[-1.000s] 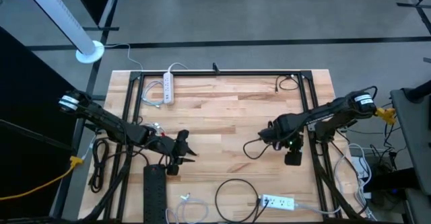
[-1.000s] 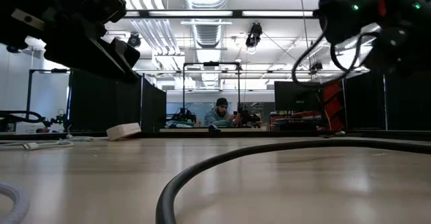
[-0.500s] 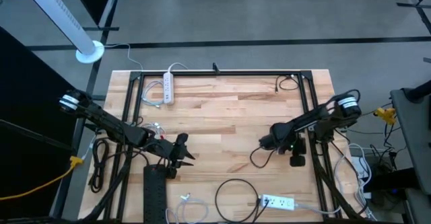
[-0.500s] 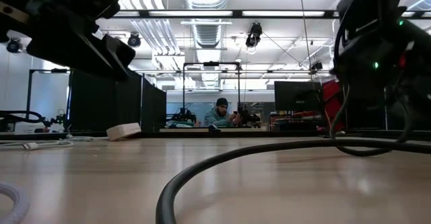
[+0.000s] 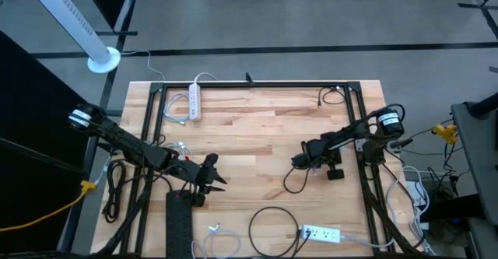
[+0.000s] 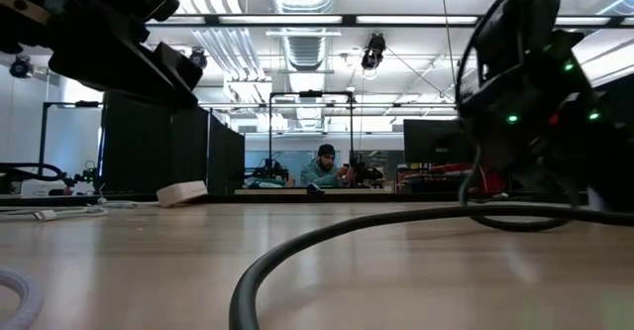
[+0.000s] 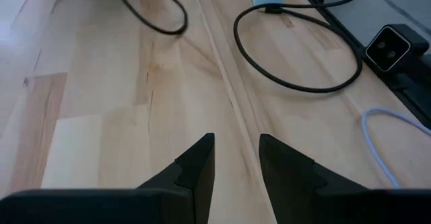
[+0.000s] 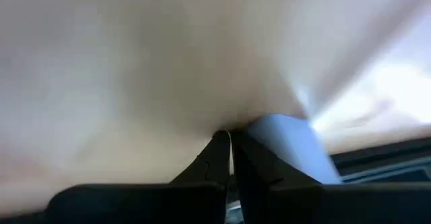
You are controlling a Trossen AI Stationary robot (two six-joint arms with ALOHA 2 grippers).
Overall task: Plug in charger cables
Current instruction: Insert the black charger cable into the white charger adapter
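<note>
My right gripper (image 5: 296,162) hovers low over the table's right half, shut on a small light-blue object. A black cable's loop hangs below it and rests on the wood (image 6: 525,221). My left gripper (image 5: 217,173) stands open over bare wood at the near left, touching nothing; its fingers (image 7: 202,160) point toward a black charger cable (image 7: 296,49). That cable lies in a loop (image 5: 272,228) next to a white power strip (image 5: 320,233). A white cable (image 5: 214,239) lies near the front edge. The black cable hangs in a loop (image 5: 296,169) from my right arm's wrist. The gripper itself hides the place of contact, and its wrist view is blurred, showing the fingers (image 8: 219,153) close together with the light-blue object between them. The cable hangs slack below, its loop lying on the table.
A black power strip (image 5: 179,224) lies at the near left, a second white power strip (image 5: 194,102) at the far left. More black cables lie at the far right corner (image 5: 333,96) and left edge (image 5: 117,185). A yellow cord (image 5: 47,212) runs off the left side.
My right gripper has come down toward the table and gone a little toward its left edge, staying shut. A black cable's loop has come down with it and now lies on the wood.
</note>
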